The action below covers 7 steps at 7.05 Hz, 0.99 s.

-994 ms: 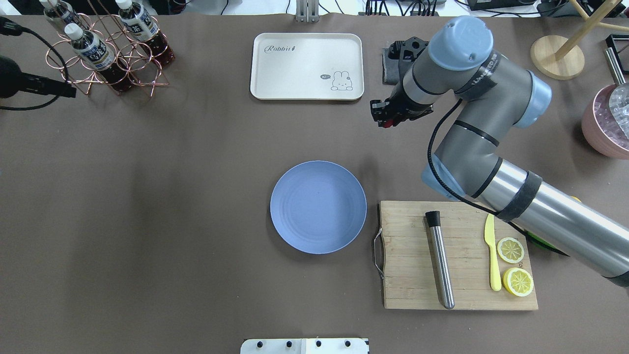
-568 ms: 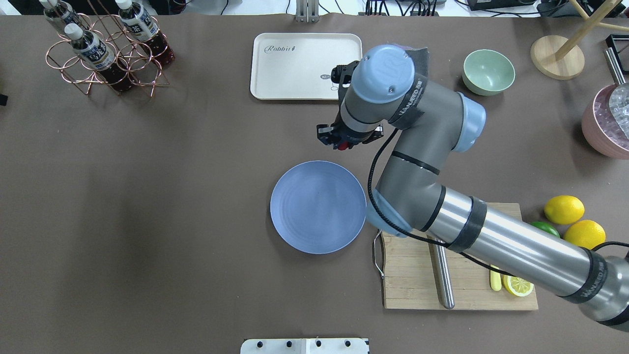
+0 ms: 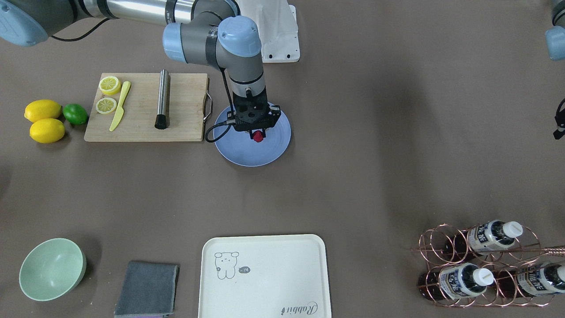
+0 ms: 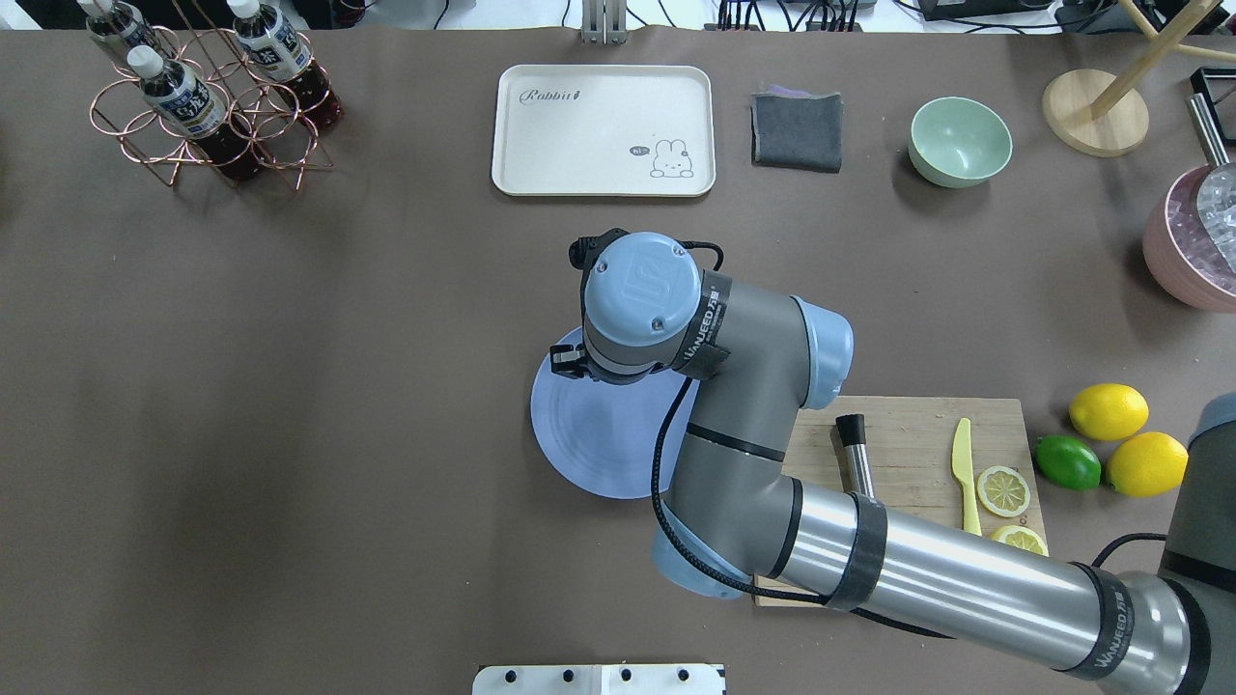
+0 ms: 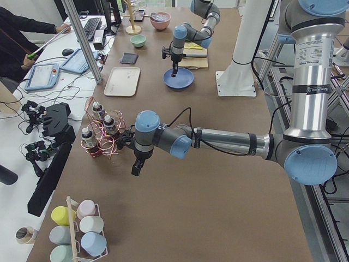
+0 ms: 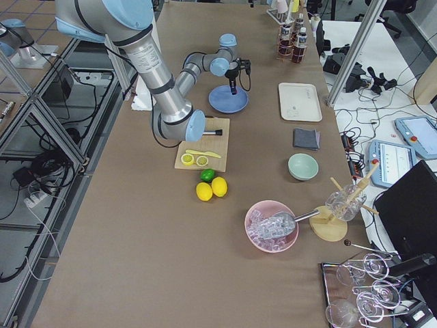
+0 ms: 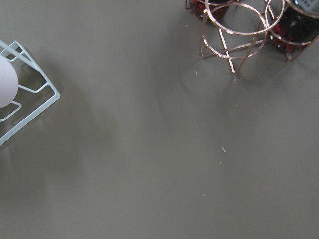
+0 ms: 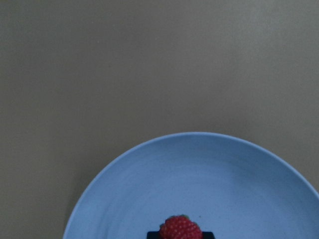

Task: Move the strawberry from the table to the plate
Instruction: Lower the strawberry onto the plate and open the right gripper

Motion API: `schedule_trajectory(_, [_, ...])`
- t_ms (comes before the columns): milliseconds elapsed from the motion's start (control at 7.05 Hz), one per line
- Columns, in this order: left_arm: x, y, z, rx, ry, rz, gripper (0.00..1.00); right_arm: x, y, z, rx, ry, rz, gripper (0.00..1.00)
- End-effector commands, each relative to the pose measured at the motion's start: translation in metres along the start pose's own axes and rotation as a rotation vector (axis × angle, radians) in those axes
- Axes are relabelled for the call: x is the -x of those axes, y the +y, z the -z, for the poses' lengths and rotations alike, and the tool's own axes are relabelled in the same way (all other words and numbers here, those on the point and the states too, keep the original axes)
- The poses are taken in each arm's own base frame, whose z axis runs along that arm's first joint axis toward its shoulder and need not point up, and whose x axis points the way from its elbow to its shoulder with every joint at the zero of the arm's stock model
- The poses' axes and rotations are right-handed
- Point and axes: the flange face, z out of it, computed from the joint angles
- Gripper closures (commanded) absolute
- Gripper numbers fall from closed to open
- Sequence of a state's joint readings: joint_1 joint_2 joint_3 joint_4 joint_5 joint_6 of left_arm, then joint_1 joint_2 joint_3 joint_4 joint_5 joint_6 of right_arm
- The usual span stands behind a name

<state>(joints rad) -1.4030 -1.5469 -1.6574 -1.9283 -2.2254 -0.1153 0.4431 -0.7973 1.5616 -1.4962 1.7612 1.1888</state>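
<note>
One step remains, as I judge it: the release. The right gripper (image 3: 257, 134) is closed on the strawberry (image 3: 258, 137) and holds it over the middle part of the plate (image 3: 276, 143), which lies near the centre of the table (image 3: 375, 176). Whether the berry touches the plate, I cannot tell. The next move asks to lower a little, open the jaws and rise straight up, so that the round berry does not roll toward the rim. The cutting board (image 3: 185, 110) lies just beside the plate, its handle close to the rim, but not in the way. The cream tray (image 3: 265, 274) and green bowl (image 3: 52, 268) stand along the table's far edge, well apart. The left gripper (image 5: 134, 169) hangs near the bottle rack (image 5: 101, 134); whether it is open or closed I cannot tell.
</note>
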Motion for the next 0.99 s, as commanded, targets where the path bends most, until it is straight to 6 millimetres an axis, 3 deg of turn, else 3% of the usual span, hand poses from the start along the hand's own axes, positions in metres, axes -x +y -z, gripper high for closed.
schedule_trajectory(0, [0.003,0.003,-0.002,0.008,-0.003,-0.002,0.02,-0.008,0.016,-0.017,0.009,0.019,0.012,1.00])
schedule_trajectory(284, [0.003,0.002,-0.002,0.006,-0.004,-0.004,0.02,-0.020,0.018,-0.026,0.015,0.034,0.018,1.00])
schedule_trajectory(426, [0.003,0.002,-0.002,0.006,-0.006,-0.004,0.02,-0.019,0.018,-0.025,0.013,0.019,0.010,0.95])
schedule_trajectory(568, [0.004,0.002,-0.002,0.007,-0.007,-0.003,0.02,-0.021,0.019,-0.028,0.014,0.023,0.008,0.10])
schedule_trajectory(710, [0.003,0.001,-0.002,0.005,-0.007,-0.004,0.02,-0.021,0.020,-0.029,0.014,0.025,-0.005,0.00])
schedule_trajectory(852, [0.003,0.001,-0.002,0.005,-0.007,-0.004,0.02,-0.020,0.020,-0.027,0.012,0.021,-0.027,0.00])
